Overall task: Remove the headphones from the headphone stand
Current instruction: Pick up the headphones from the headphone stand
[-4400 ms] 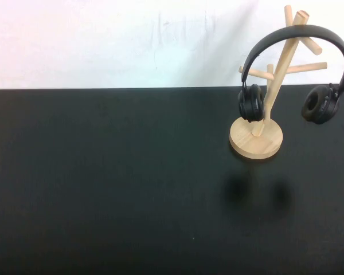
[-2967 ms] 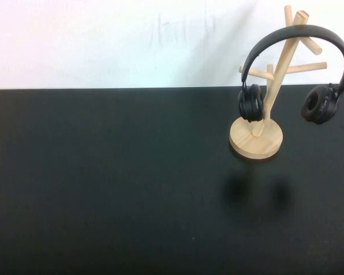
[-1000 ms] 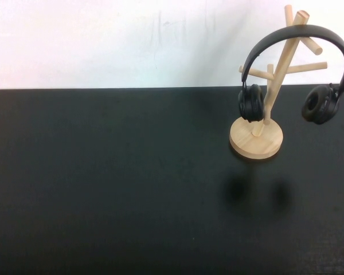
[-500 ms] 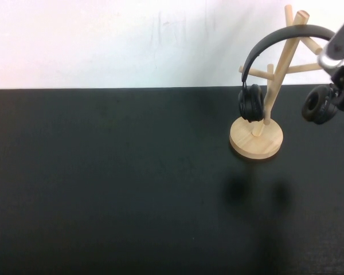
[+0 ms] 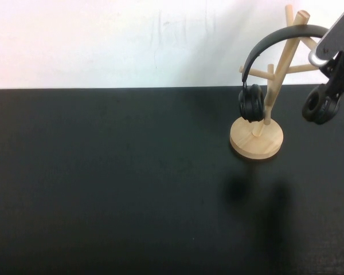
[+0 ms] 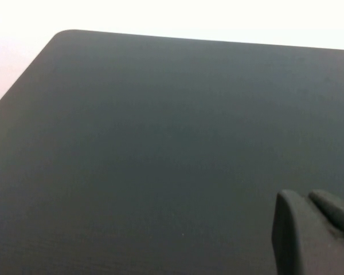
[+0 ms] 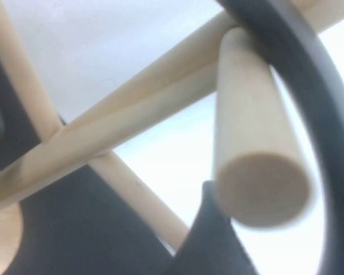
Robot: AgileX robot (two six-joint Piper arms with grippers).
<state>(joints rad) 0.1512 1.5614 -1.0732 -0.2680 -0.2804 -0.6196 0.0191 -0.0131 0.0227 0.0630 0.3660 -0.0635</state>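
The black headphones (image 5: 273, 36) hang by their headband over the top of the light wooden headphone stand (image 5: 255, 139) at the back right of the table. One ear cup (image 5: 251, 102) hangs beside the pole, the other (image 5: 320, 106) hangs free on the right. My right gripper (image 5: 336, 73) reaches in from the right edge at the headband's right side, open. In the right wrist view one dark finger (image 7: 209, 243) sits just below a peg end (image 7: 261, 189), with the headband (image 7: 292, 74) arching past. My left gripper (image 6: 305, 200) is shut and empty over bare table.
The black table (image 5: 114, 183) spreads to the left and front of the stand. A white wall (image 5: 103, 40) runs along its far edge. The left wrist view shows the table's rounded corner (image 6: 66, 35).
My right arm has come into the high view from the right edge and moved up to the headband's right side. The headphones and stand have not moved.
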